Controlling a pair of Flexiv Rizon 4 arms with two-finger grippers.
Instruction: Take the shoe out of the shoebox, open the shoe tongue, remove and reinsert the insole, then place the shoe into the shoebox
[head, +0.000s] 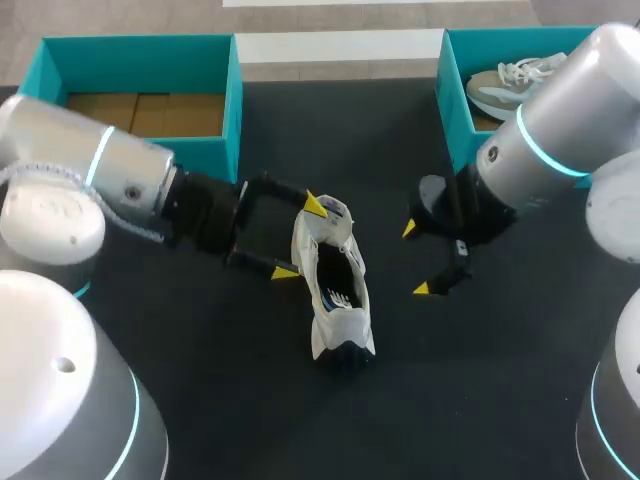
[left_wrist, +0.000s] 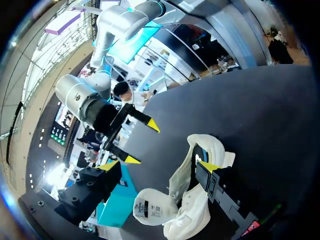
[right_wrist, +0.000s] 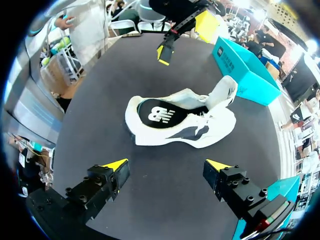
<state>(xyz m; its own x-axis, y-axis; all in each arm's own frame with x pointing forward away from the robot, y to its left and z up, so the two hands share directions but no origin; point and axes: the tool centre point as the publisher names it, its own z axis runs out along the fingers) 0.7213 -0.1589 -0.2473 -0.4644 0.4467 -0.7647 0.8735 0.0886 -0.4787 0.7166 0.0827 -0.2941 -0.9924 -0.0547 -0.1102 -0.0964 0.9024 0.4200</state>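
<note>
A white shoe stands on its sole on the black table, its dark insole showing inside. My left gripper is open, and its yellow tips straddle the shoe's far end, where the tongue stands up. In the left wrist view the shoe lies between the wide fingers of that gripper, close against one of them. My right gripper stands open to the right of the shoe, with nothing in it. From the right wrist the shoe is ahead of that gripper.
A teal shoebox with a bare cardboard floor stands at the back left. A second teal box at the back right holds a grey shoe. Dark table surface lies in front of the white shoe.
</note>
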